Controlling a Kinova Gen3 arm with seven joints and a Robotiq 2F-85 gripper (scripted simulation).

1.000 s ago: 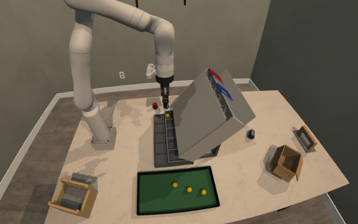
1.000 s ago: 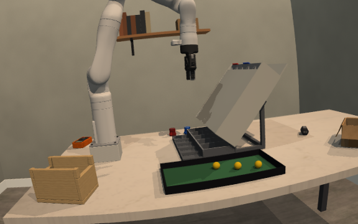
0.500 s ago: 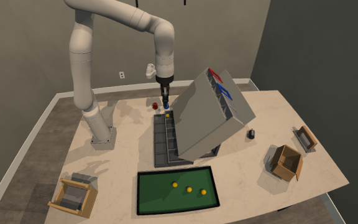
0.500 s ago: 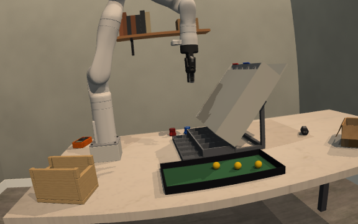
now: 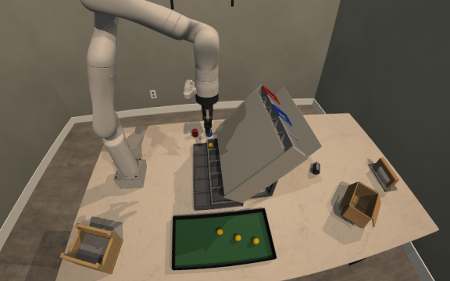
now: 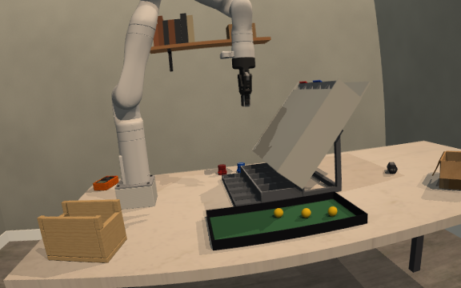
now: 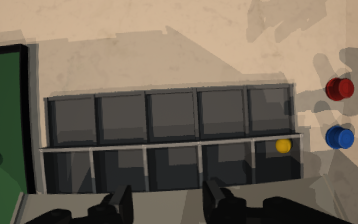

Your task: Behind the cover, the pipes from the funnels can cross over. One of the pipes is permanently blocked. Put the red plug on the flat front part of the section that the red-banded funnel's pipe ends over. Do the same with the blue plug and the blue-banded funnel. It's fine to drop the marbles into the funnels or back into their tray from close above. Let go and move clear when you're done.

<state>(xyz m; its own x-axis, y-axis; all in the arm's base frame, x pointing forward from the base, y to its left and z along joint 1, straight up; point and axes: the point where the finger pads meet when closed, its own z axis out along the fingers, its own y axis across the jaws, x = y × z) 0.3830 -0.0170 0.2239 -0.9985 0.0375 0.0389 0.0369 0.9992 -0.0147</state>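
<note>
Claw: the gripper (image 6: pixel 245 103) is hanging high in the air, pointing straight down, its fingers standing half-closed with nothing between them.
Directly beneath the claw: the gray sectioned tray (image 7: pixel 50 107) is lying on the table, its row of flat front sections facing outward and its row of deeper bins sitting next to the cover.
Below, at the tray's end: one yellow marble (image 7: pixel 283 145) is resting in the end bin, the one nearest the plugs.
Just past that end of the tray: the blue plug (image 7: pixel 339 137) is standing upright on the table, close to the tray; the red plug (image 7: pixel 340 89) is standing just beside it, apart from it, a little farther from the cover.
Beside the claw, rising toward its height: the slanted gray cover (image 5: pixel 248 148) is leaning over the bins, carrying the red-banded funnel (image 5: pixel 270 94) and the blue-banded funnel (image 5: pixel 282 114) at its top edge.
Far end of the tray from the claw: the green marble tray (image 5: pixel 194 254) is holding three yellow marbles (image 5: pixel 237 237), spaced apart.
To the left of the claw: the arm's base (image 5: pixel 120 183) is standing on the table (image 5: pixel 326 242).
</note>
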